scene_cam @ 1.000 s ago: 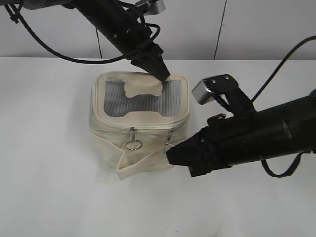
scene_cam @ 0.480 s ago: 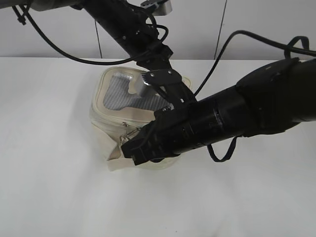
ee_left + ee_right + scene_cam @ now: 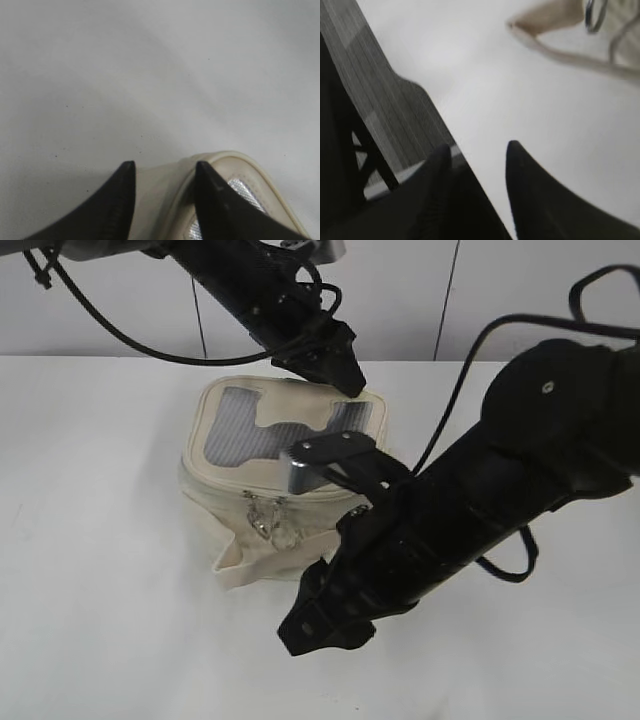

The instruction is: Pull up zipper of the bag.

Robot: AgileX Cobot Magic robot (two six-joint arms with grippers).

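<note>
The cream bag (image 3: 225,495) stands mid-table with its lid tilted. Its grey mesh panel (image 3: 235,430) faces up. The zipper (image 3: 266,516) runs along the front rim, where two silver sliders with ring pulls sit close together. My left gripper (image 3: 345,380) is half open at the bag's back right rim; the left wrist view shows its jaws (image 3: 165,167) astride the cream rim (image 3: 167,200). My right gripper (image 3: 315,632) is open and empty, low over the table in front of the bag. The right wrist view shows its jaws (image 3: 477,150) apart, with a ring pull (image 3: 595,15) far ahead.
The flat strap (image 3: 235,565) sticks out at the bag's lower front and also shows in the right wrist view (image 3: 555,50). My right arm (image 3: 480,500) hides the bag's right front. The table's front edge and the floor (image 3: 375,100) show left of the right jaws.
My right arm swept from the bag's right front corner leftwards, then down in front of it. The right-hand slider now sits beside the other. The bag tilted and shifted a little.
</note>
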